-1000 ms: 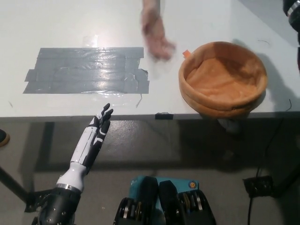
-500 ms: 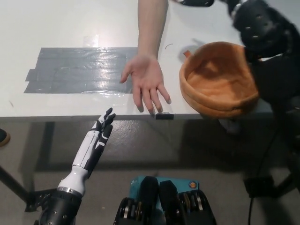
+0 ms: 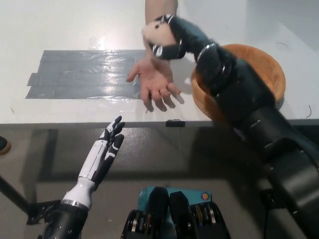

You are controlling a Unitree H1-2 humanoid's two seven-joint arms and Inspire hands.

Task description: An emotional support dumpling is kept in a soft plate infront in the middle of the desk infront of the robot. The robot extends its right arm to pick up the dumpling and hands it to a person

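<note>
above the person's open palm [image 3: 155,82], right hand [image 3: 167,37] grips the dumpling [image 3: 152,32]; plate [image 3: 276,74] emptied, release remains; left hand [image 3: 107,147] rests open.

Open surface [image 3: 55,30] from 9 to 11 o'clock, with only flat grey tape [image 3: 89,73] lying on it. Blocked at 12 o'clock by a person's palm [image 3: 155,82], held face up over the surface, forearm running off the top edge. Right hand [image 3: 164,37] just above that palm, closed on the dumpling [image 3: 153,33]. Black arm crossing from 4 o'clock, covering the near rim of the plate [image 3: 269,69] at 2 o'clock. Left hand [image 3: 107,149] at 7 o'clock, below the surface edge, fingers spread.
</note>
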